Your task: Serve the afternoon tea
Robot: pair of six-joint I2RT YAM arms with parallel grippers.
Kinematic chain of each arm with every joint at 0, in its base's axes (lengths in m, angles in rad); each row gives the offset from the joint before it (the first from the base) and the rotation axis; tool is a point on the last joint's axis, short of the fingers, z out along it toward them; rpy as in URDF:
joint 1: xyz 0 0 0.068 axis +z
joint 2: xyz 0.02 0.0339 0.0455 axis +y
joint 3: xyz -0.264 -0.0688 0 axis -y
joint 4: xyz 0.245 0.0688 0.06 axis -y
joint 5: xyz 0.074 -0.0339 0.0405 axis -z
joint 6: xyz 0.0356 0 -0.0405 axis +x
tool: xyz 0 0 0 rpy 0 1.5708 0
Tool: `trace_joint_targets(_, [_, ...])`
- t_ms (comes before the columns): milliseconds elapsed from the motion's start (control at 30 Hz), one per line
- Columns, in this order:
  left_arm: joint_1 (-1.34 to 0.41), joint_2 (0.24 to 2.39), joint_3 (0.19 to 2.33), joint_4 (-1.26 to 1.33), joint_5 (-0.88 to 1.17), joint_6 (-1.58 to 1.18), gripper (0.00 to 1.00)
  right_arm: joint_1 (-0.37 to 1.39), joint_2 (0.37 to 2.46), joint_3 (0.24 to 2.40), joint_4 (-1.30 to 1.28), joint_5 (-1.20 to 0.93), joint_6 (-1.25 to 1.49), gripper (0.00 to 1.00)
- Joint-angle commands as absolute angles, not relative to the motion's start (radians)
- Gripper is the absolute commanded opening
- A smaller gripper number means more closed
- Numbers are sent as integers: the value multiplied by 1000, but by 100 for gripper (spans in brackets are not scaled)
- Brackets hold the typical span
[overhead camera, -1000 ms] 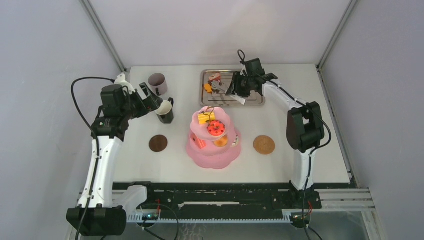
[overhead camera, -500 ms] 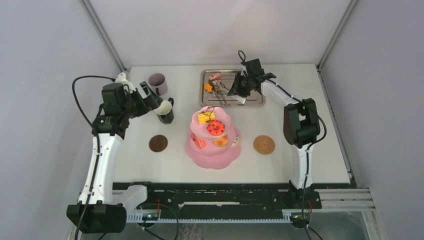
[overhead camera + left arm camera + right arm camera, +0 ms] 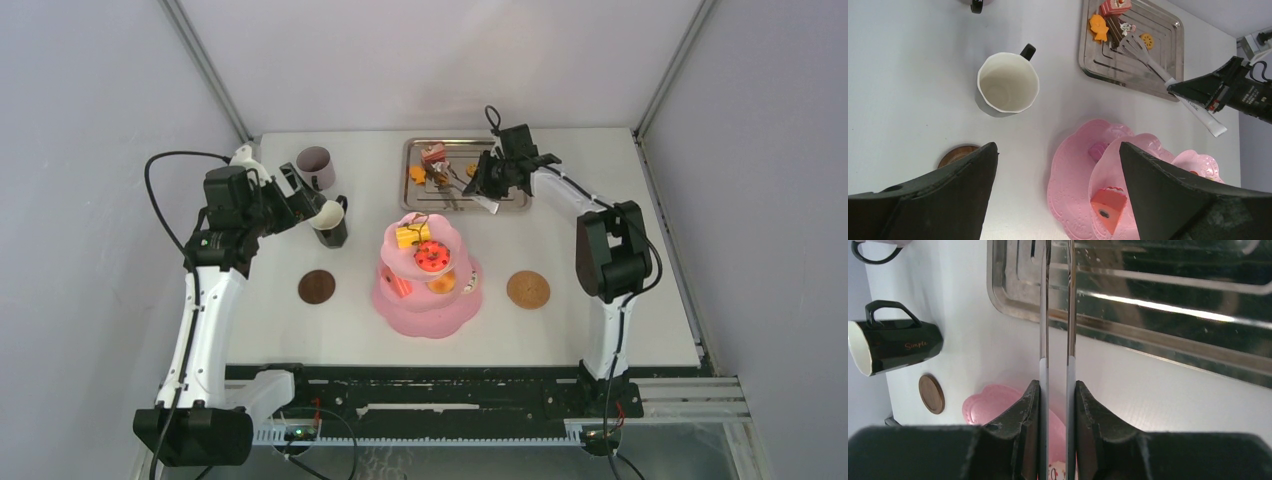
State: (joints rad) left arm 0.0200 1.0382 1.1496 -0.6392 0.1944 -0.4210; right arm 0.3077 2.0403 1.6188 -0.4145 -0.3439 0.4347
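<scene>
Right hand [image 3: 1058,390], clamped on metal white-handled tongs [image 3: 1044,315], has slid rightward over rectangular steel tray [image 3: 410,195] in the last second. Tong tips lie near small toy cakes [image 3: 433,153] and look empty. Left hand [image 3: 1058,150] is wide open and empty, unmoved above black mug [image 3: 1008,82]. Pink three-tier stand [image 3: 425,315] sits at counter centre, partly loaded. Probably lining up the next pick.
</scene>
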Motion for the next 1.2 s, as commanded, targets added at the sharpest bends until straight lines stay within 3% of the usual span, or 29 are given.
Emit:
trace_joint_targets(0, [16, 1023, 1222, -612, 198, -430, 95, 292, 1884, 1551, -378, -318, 421, 0])
trace_joint_targets(533, [11, 966, 1161, -573, 218, -445, 95, 233, 1482, 1238, -444, -258, 383, 0])
trace_joint_targets(967, [8, 901, 1106, -574, 280, -423, 96, 229, 852, 930, -766, -186, 393, 0])
trace_joint_targets(1167, [8, 895, 1109, -577, 287, -416, 96, 261, 614, 859, -938, -250, 473, 0])
